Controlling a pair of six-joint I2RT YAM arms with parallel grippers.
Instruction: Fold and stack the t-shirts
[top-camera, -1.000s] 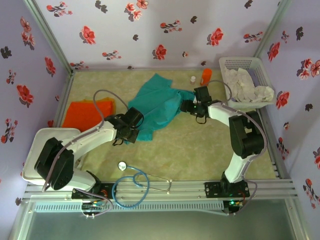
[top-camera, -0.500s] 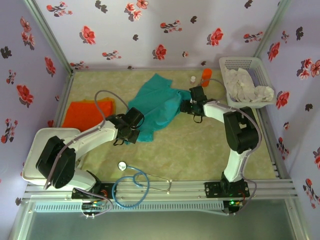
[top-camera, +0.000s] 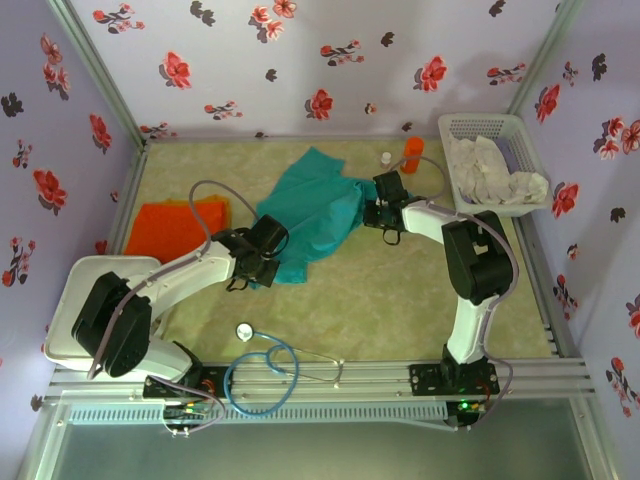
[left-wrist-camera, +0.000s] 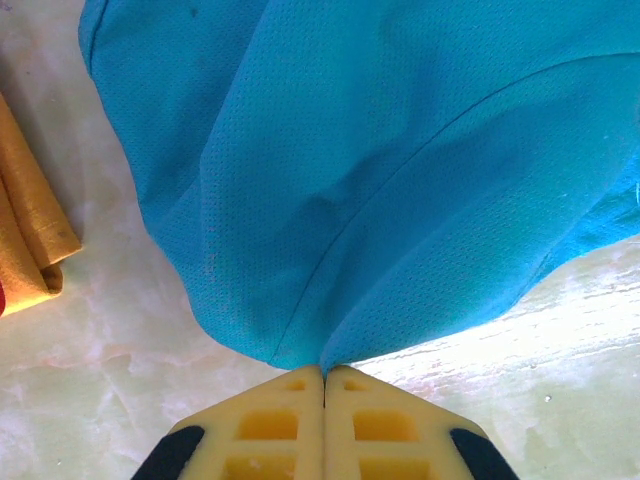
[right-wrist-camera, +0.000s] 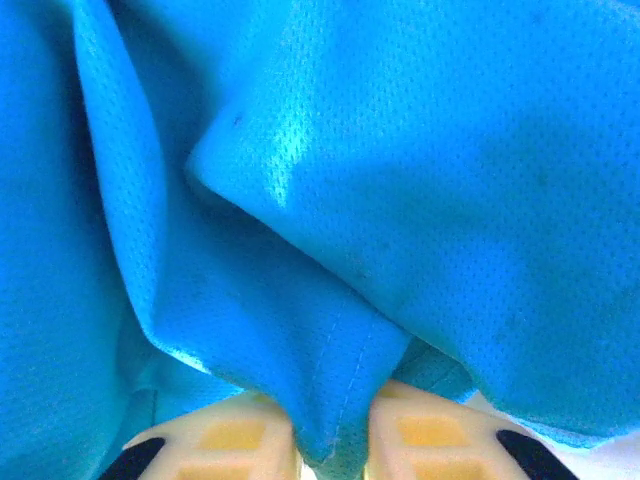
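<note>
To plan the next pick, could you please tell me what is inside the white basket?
Crumpled white cloth lies in the basket, heaped to its rim; anything beneath that cloth is covered.

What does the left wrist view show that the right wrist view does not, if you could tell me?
Left wrist view: the folded orange t-shirt at the left edge, bare table, and the left gripper shut on the teal t-shirt at its edge. Right wrist view: the right gripper with a bunched fold of that shirt between its fingers. Both: the teal mesh cloth up close.
</note>
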